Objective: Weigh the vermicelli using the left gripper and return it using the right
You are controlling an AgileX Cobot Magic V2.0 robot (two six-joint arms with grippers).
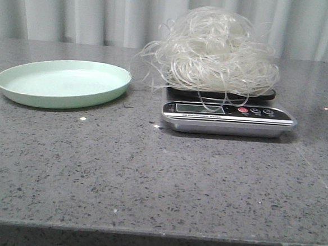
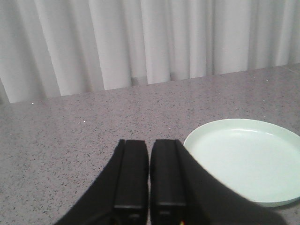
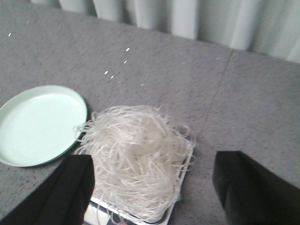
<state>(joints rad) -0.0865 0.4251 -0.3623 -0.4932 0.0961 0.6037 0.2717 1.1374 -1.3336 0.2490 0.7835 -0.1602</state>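
Note:
The vermicelli point(image 1: 214, 50), a fluffy tangle of whitish strands, lies piled on the kitchen scale point(image 1: 227, 117) at the middle right of the table. It also shows in the right wrist view point(image 3: 138, 157). The pale green plate point(image 1: 62, 82) sits bare at the left and also shows in the left wrist view point(image 2: 248, 159). My left gripper point(image 2: 149, 178) is shut and holds nothing, beside the plate. My right gripper point(image 3: 152, 187) is open wide above the vermicelli, one finger on each side of the pile. Neither gripper shows in the front view.
A grey speckled stone table point(image 1: 149, 178) carries everything. A pale curtain point(image 1: 104, 12) hangs behind it. The table's front edge runs along the bottom of the front view.

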